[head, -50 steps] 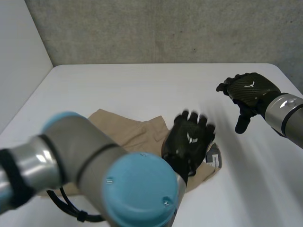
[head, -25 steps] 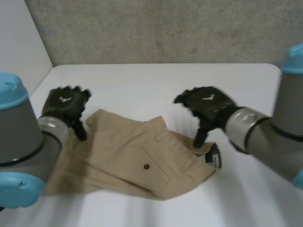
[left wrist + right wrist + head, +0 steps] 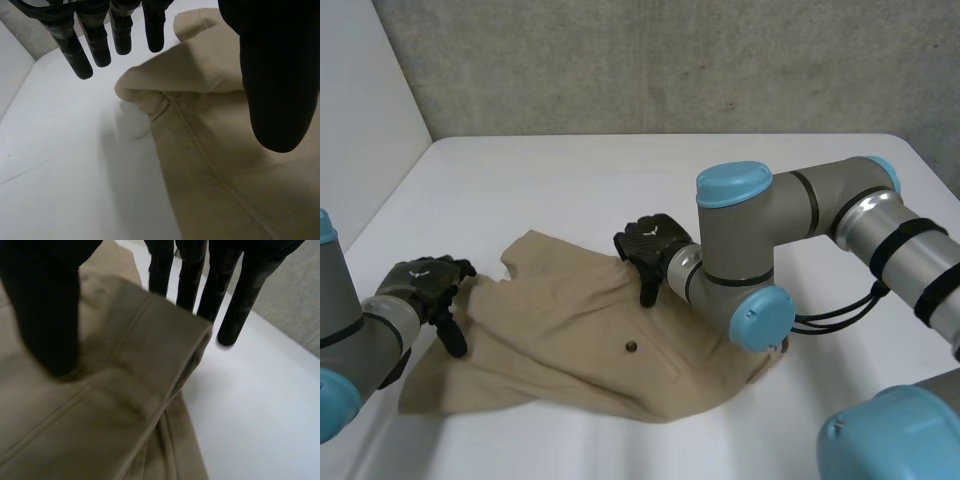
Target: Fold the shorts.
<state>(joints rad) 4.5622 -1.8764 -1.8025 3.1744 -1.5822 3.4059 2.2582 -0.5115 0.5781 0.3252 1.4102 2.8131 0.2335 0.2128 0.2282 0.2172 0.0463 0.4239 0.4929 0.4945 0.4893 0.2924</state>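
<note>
Tan shorts [image 3: 570,345] lie rumpled on the surface [image 3: 620,170], lower centre of the frame. They look soft, light and floppy. Left hand [image 3: 422,284] straddles their left edge and right hand [image 3: 652,243] the waistband, both with fingers [image 3: 190,275] released. The thick seams look best for pinching.

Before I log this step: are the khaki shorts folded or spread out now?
Spread: the khaki shorts lie mostly flat on the white table, pocket button facing up.

grey arms [image 3: 820,205], light-blue caps [image 3: 732,183]; black left hand [image 3: 423,283], right hand [image 3: 652,243] (white emblems)
</note>
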